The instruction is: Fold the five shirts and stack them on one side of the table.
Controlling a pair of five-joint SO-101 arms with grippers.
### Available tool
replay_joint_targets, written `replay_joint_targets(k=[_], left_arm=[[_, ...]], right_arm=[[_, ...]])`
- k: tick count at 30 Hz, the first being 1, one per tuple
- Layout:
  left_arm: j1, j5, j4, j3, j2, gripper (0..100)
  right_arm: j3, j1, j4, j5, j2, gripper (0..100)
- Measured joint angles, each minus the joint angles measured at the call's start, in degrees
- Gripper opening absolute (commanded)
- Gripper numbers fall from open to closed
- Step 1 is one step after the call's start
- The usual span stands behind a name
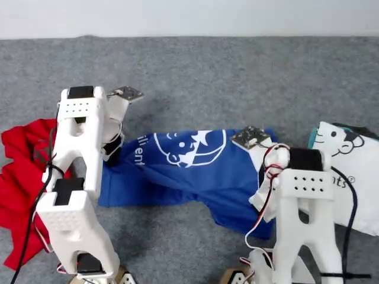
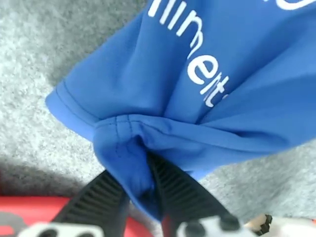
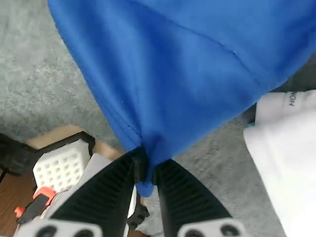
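Status: blue shirt (image 1: 189, 165) was the one in work. It lay across mid tabletop (image 1: 237, 71), print up, rumpled along the near edge, not flat. The red shirt (image 1: 23, 165) sat heaped on the left arm's side, just beside blue's lettering end. The white shirt (image 1: 349, 177) was on the right arm's side, near blue's other end. Of the 3 only white looked folded, stacked on teal and dark cloth, so well into the task imo.

The left claw (image 2: 134, 168) was clamped on a bunched, stitched edge of blue at the lettering end, with cloth wadded between both fingers. The right claw (image 3: 145, 163) was closed to a thin gap, pinching a seamed corner of blue at the end by the white shirt.

So both ends were gripped, one arm each. My read: grab phase done, spread or first-fold phase in hand. Couldn't tell which from the pose alone.

Next move reqs, as I judged it:
- both arms lift and pull apart in sync, w/ enough tension to flatten the rumpled near edge
- hold both pinches till the cloth lands, since both grips were on thin edge bits and could slip
- steer the blue ends clear of red and white so neither gets dragged
- then lay flat or carry one edge over, and release only once it's down
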Motion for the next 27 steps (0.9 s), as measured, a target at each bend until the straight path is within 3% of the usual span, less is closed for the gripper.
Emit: replay_joint_targets(k=[6, 13, 19, 27], left_arm=[[0.0, -1.1, 0.0, 0.0, 0.0, 2], [0.0, -1.8, 0.0, 0.0, 0.0, 9], [0.0, -0.8, 0.0, 0.1, -1.8, 12], [0.0, 0.4, 0.1, 0.1, -14.2, 15]], right_arm=[[2.9, 0.0, -1.5, 0.0, 0.0, 2.4], [2.9, 0.6, -1.4, 0.2, 0.0, 21.3], [0.4, 3.2, -1.4, 0.3, 0.0, 21.7], [-7.6, 3.0, -6.9, 0.5, 0.0, 21.6]])
